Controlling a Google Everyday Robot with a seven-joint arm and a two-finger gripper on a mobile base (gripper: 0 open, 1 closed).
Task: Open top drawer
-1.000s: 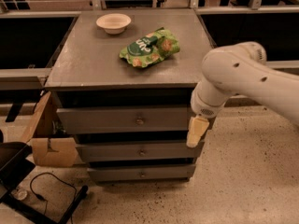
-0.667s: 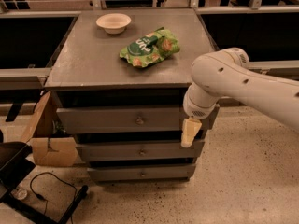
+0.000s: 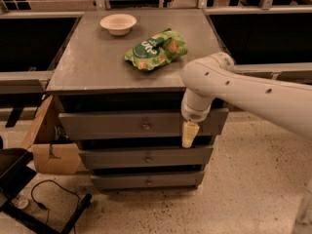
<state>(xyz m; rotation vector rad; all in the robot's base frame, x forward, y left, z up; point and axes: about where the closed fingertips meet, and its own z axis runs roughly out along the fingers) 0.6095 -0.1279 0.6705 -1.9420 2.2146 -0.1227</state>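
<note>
The top drawer (image 3: 107, 125) is the uppermost grey front of the cabinet, closed, with a small round metal knob (image 3: 145, 126) at its centre. Two shorter grey drawer fronts (image 3: 141, 158) sit below it, also closed. My gripper (image 3: 189, 134) hangs from the white arm (image 3: 229, 84), pointing down in front of the top drawer's right part, to the right of the knob and apart from it. It holds nothing that I can see.
On the cabinet top (image 3: 87, 57) lie a white bowl (image 3: 118, 23) at the back and a green snack bag (image 3: 156, 49). A cardboard box (image 3: 48, 145) stands left of the cabinet. A black stand and cable (image 3: 44, 204) lie on the floor at lower left.
The arm and gripper have moved left across the cabinet front, closer to the top drawer's knob. The drawers have not moved.
</note>
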